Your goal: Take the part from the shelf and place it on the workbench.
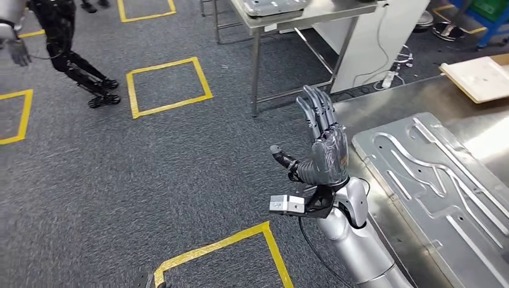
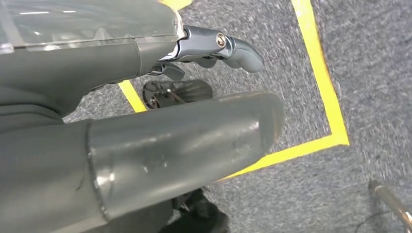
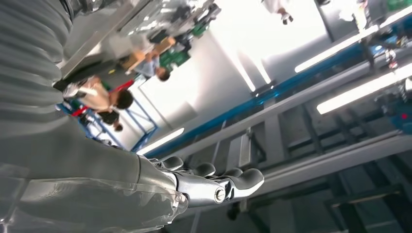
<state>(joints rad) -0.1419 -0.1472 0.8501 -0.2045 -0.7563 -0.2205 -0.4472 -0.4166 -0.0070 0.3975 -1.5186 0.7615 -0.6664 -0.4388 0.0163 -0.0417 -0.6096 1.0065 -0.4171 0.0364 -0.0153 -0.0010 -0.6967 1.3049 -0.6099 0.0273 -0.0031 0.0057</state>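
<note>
— Right hand (image 1: 321,150)?
— Raised with fingers spread, holding nothing, just beside the worktop's (image 1: 384,111) near edge. The stamped metal part (image 1: 441,186) lies flat on it, to the hand's right; open grey carpet (image 1: 180,162) lies to its left.
— Left hand (image 2: 214,46)?
— Wrist view: fingers extended above yellow floor tape (image 2: 325,87), empty.
</note>
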